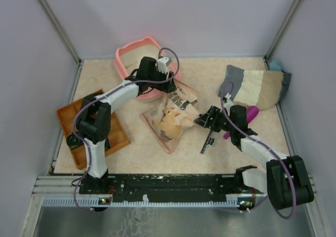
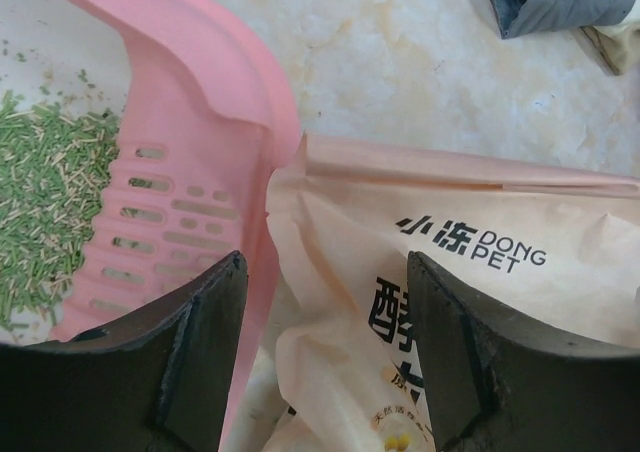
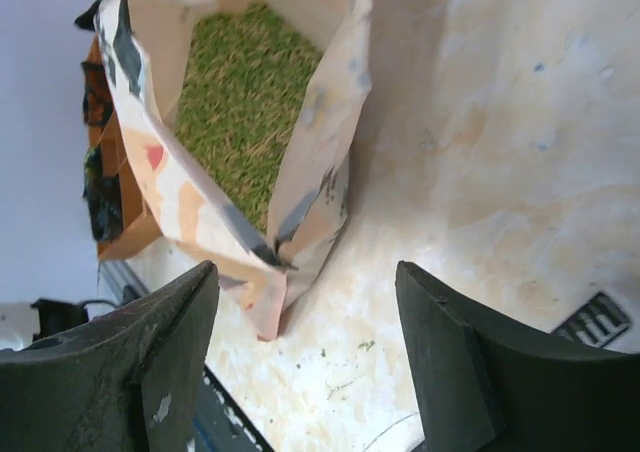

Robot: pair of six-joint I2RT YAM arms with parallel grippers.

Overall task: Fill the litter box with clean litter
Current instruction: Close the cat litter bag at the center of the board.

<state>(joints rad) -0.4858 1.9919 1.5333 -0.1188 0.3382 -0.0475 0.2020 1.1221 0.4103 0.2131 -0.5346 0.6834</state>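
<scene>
Salmon-pink plastic litter box [image 1: 127,55], cat-eared, slotted inner wall, at back, left of centre, of mottled desk [image 1: 210,79]; thin scatter of green granular clean litter [image 2: 45,202] inside. Crinkled beige printed paper bag [image 2: 450,302] against its rim. Left gripper [image 2: 325,262] and right gripper [image 3: 302,272] released, jaws apart.

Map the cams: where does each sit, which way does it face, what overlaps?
Top external: above, behind the robot, looking down on the table; both arms show.
Left wrist: on left arm, faces litter box rim, litter, paper bag; own fingers at bottom.
Right wrist: on right arm, faces the bag's open mouth; own fingers at bottom.
Shared: all three see the bag.
</scene>
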